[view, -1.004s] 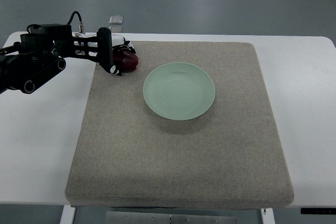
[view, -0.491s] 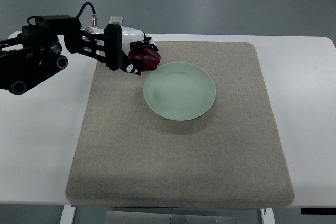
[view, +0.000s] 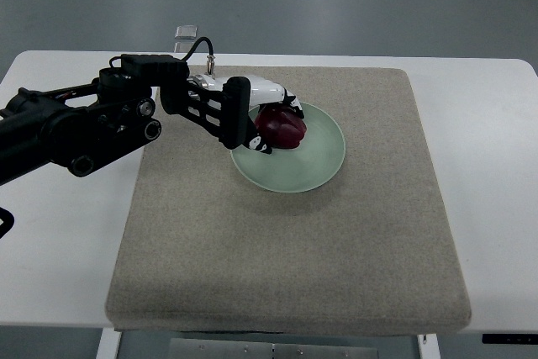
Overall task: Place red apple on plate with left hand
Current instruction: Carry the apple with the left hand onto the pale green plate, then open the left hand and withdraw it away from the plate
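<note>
the left hand [view: 256, 117] reaches in from the left of the frame, fingers curled around the red apple [view: 281, 129]. the apple sits over the left part of the green plate [view: 319, 161], at upper centre of the grey mat [view: 286, 275].

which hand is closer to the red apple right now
Left. The left hand is wrapped around the red apple, holding it over the left part of the green plate. The right hand is out of view, so it is nowhere near.
</note>
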Robot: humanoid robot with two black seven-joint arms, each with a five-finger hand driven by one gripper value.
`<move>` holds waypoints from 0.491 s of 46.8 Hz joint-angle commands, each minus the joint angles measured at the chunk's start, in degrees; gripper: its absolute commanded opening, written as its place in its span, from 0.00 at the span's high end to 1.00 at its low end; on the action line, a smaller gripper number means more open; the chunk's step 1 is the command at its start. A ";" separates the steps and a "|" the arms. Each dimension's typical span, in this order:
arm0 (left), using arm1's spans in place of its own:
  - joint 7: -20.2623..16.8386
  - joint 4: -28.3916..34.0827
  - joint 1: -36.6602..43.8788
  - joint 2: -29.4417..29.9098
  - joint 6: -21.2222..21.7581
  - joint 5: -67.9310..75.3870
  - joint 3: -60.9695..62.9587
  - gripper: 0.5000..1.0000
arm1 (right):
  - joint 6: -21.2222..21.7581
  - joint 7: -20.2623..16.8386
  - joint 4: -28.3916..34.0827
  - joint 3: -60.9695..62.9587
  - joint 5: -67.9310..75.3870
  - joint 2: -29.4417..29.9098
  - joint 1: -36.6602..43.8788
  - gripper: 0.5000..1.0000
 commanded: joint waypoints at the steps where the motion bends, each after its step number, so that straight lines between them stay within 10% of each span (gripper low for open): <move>1: 0.06 0.18 0.19 -0.57 0.86 0.01 -0.02 0.86 | 0.00 0.00 0.00 0.00 0.00 0.00 0.01 0.14; 9: 0.06 0.00 0.10 -0.48 0.86 -0.08 -0.02 0.03 | 0.00 0.00 0.00 0.00 0.00 0.00 0.01 0.14; 23: 0.06 -0.88 0.02 1.98 0.16 -1.57 -0.10 0.00 | 0.00 0.00 0.00 0.00 0.00 0.00 0.01 0.14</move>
